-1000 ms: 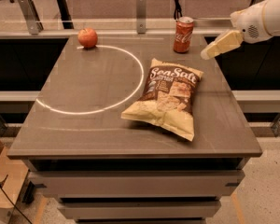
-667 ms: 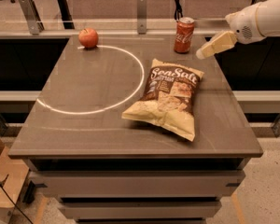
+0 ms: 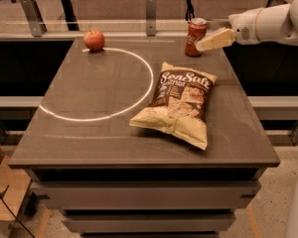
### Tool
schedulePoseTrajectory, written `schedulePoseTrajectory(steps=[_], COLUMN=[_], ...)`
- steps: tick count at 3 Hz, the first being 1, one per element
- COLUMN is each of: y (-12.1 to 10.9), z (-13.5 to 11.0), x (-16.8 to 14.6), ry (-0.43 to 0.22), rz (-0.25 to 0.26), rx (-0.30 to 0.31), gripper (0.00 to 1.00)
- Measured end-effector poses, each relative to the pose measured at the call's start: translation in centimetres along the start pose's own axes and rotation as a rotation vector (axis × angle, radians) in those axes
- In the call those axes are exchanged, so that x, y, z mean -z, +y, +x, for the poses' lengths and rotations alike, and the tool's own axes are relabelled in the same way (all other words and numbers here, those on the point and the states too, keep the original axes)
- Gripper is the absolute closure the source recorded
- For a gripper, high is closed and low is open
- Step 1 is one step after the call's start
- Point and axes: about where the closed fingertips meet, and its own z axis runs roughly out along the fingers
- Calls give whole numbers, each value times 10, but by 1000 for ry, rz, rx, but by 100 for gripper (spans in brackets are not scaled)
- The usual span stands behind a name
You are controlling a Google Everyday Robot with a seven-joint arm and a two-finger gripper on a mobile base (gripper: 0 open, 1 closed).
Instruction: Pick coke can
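The red can (image 3: pixel 195 36) with a silver top stands up near the table's (image 3: pixel 89 133) far edge, the gripper (image 3: pixel 204 42) just beside it.

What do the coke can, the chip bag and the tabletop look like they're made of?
Coke can: likely painted aluminium, with a glossy red body and a bare silver top. Chip bag: thin plastic or foil film, printed, crinkled and puffed. Table: dark smooth laminate or stone, faintly reflective; cannot tell which. The gripper hangs close beside the can.
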Motion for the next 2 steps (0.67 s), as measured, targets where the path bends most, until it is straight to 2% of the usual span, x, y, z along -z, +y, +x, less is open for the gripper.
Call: schedulePoseTrajectory(steps=[1,2], y=[-7,-9], z=[-2,-1], x=[-33,-60], ry=[-56,-74], rz=[-15,-32], rx=[-48,-79], gripper=[0,0])
